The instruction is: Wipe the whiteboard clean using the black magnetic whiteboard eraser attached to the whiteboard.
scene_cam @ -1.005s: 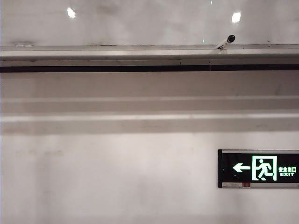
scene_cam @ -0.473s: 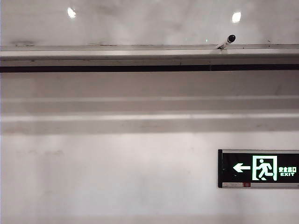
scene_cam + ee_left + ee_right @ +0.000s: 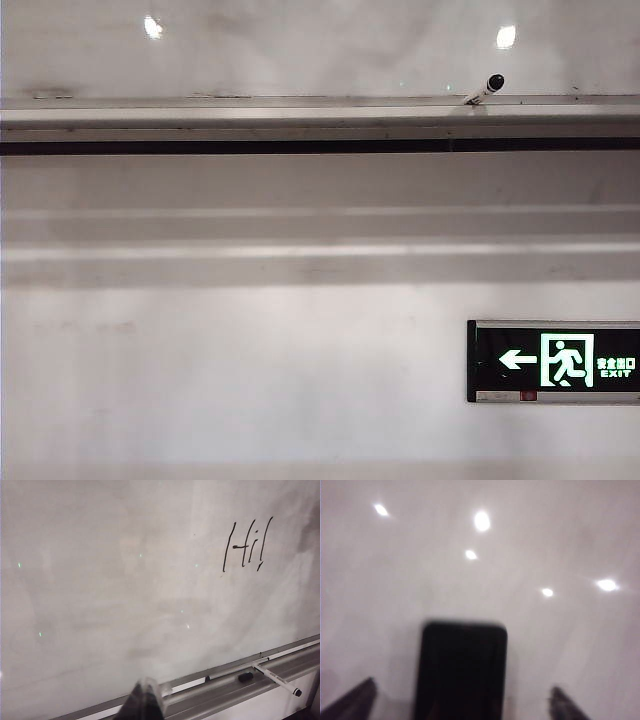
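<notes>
The black eraser (image 3: 462,670) sits flat against the glossy whiteboard (image 3: 545,540), seen blurred in the right wrist view. My right gripper (image 3: 460,705) is open, its two dark fingertips (image 3: 350,700) spread wide on either side of the eraser with bare board showing in both gaps. In the left wrist view the whiteboard (image 3: 100,580) carries the black handwriting "Hi!" (image 3: 247,547). My left gripper (image 3: 145,700) is shut, fingers together in one point, just in front of the silver ledge (image 3: 280,660). Neither gripper shows in the exterior view.
Markers (image 3: 277,679) and a loose black cap (image 3: 245,677) lie on the ledge. The exterior view shows the whiteboard (image 3: 300,50), its ledge (image 3: 300,115) with a marker (image 3: 485,88), and a lit green exit sign (image 3: 553,360) on the wall below.
</notes>
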You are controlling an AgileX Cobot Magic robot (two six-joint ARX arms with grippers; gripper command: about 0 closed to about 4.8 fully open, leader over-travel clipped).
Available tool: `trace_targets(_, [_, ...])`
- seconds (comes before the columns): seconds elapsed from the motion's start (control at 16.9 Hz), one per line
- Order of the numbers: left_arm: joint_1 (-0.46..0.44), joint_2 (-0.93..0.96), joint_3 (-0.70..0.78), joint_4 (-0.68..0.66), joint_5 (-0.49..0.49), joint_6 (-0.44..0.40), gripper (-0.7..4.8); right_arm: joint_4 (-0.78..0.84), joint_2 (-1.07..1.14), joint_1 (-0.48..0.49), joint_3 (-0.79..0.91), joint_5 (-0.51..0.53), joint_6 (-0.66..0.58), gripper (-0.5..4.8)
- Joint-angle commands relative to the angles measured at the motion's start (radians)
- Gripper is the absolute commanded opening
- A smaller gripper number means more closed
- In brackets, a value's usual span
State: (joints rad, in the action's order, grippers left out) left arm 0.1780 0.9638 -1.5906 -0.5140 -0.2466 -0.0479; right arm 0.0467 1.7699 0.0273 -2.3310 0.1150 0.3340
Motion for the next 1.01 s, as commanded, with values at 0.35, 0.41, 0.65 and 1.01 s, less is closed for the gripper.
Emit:
trace_targets(0.35, [0.0, -0.003, -0.003, 0.003, -0.002, 0.003, -0.06, 0.066, 0.079, 0.014, -0.005, -0.012, -0.03, 4.49])
trace_targets(0.41, [0.0, -0.003, -0.003, 0.003, -0.002, 0.003, -0.06, 0.063, 0.088, 0.019, -0.005, -0.011, -0.044, 4.42])
trace_targets(0.65, [0.0, -0.003, -0.003, -0.006, -0.002, 0.003, -0.06, 0.048, 0.108, 0.028, -0.005, -0.012, -0.059, 2.55])
trace_targets(1.01, [0.0, -0.003, -0.003, -0.01, -0.003, 0.003, -0.06, 0.024, 0.096, 0.032, -0.006, -0.008, -0.061, 0.11])
